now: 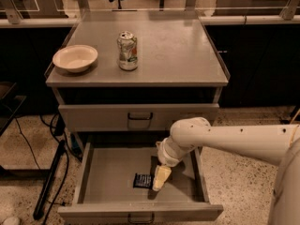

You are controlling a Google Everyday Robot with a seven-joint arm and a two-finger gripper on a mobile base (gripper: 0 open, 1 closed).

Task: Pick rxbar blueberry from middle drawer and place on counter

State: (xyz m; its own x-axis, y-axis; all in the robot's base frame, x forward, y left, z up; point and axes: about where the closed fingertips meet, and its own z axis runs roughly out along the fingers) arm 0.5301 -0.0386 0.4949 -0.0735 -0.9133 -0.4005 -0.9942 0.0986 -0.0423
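The middle drawer [101, 177] is pulled open below the cabinet. The rxbar blueberry [142, 180], a small dark navy bar, lies flat on the drawer floor near its front. My gripper [159, 179] reaches down into the drawer from the white arm on the right. Its pale tip sits right at the bar's right end. The counter [173, 50] is the grey top of the cabinet above.
A cream bowl [75, 57] and a silver can [127, 50] stand on the counter's left half. The drawer above [138, 117] is closed. Dark cables and a black rod [49, 182] lie on the speckled floor to the left.
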